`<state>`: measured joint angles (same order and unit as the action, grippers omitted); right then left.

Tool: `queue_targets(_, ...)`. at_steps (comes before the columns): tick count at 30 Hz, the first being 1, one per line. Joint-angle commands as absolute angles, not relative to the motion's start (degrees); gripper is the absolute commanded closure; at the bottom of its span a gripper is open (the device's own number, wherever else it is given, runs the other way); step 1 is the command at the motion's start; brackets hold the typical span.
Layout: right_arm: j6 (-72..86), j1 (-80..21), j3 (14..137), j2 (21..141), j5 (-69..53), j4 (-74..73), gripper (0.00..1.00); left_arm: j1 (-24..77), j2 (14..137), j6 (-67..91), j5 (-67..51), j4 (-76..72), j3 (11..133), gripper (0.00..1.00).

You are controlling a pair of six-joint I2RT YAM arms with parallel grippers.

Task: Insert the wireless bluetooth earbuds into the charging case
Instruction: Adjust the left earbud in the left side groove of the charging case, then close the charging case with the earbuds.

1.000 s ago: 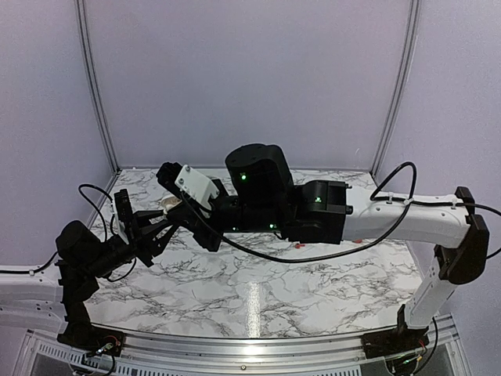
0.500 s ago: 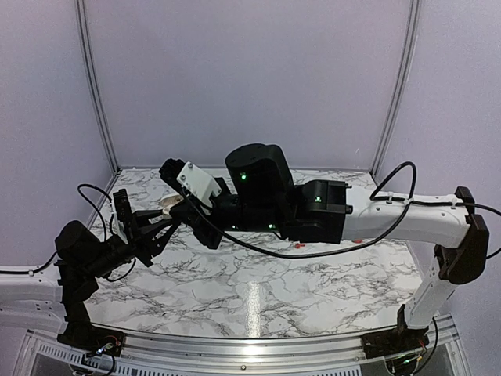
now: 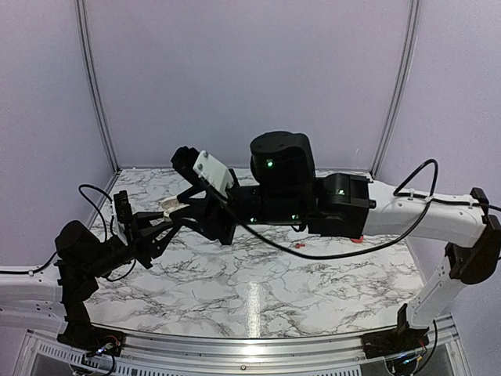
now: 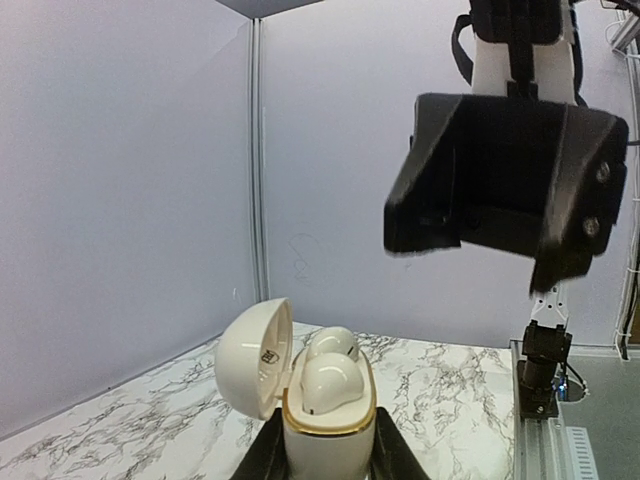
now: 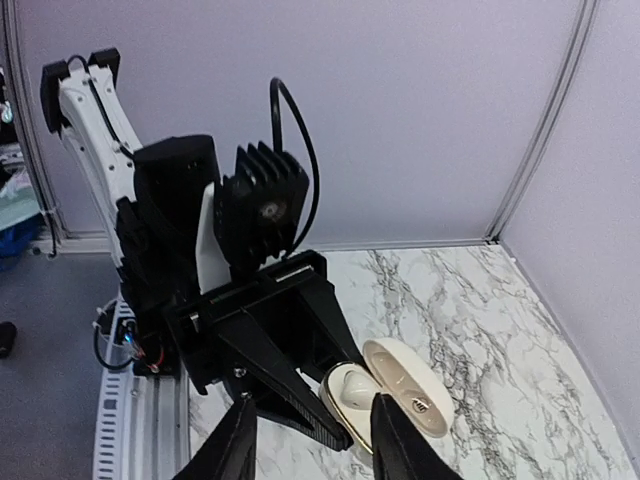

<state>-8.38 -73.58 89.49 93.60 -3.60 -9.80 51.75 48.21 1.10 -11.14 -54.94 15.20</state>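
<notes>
Earbuds (image 4: 325, 383), two white ones, sit side by side in the wells of the cream charging case (image 4: 330, 432); you can see both rounded backs above its gold rim. The case's lid (image 4: 252, 358) stands swung open to the left in the left wrist view. Your left gripper (image 4: 328, 455) is clamped on the body of the case, one finger on each side, and holds it upright and clear of the desk (image 3: 258, 298), above its far left part.

Your right gripper (image 5: 316, 402) hangs just beside the case with its fingers spread apart and nothing between them. From its own camera you look past the fingertips at the open case and the black fingers that carry it. In the left wrist view the right arm's black wrist block shows above and to the right of the case, not touching it.

From above, the right arm reaches across the desk from the right, over to the left arm. On the marble right of centre, under that arm, lies a tiny red bud (image 3: 299, 245). Further right a larger red thing (image 3: 356, 239) shows, half hidden by the arm; you cannot tell what it is.
</notes>
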Motion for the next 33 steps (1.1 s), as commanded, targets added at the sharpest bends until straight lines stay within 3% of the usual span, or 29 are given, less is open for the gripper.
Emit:
queue_targets(1,-9.10,-71.41,88.44,89.07,-9.28,-9.00,0.50,51.82,46.86,1.61,-16.53,-54.83,17.08,1.00)
queue_targets(5,-10.18,-69.79,87.27,87.80,-11.51,-11.43,0.38,51.77,46.76,2.70,-20.81,-53.61,18.10,1.00)
queue_targets(15,-11.54,-68.64,87.23,88.89,-16.68,-15.02,0.35,51.79,47.41,4.38,-25.93,-52.21,20.14,1.00)
queue_targets(26,-11.35,-68.62,87.54,91.41,-20.42,-15.39,0.35,51.79,47.36,4.55,-26.22,-51.88,20.48,1.00)
queue_targets(33,-12.63,-68.88,87.70,91.86,-23.71,-16.67,0.48,51.78,47.77,5.90,-23.84,-51.47,20.92,1.00)
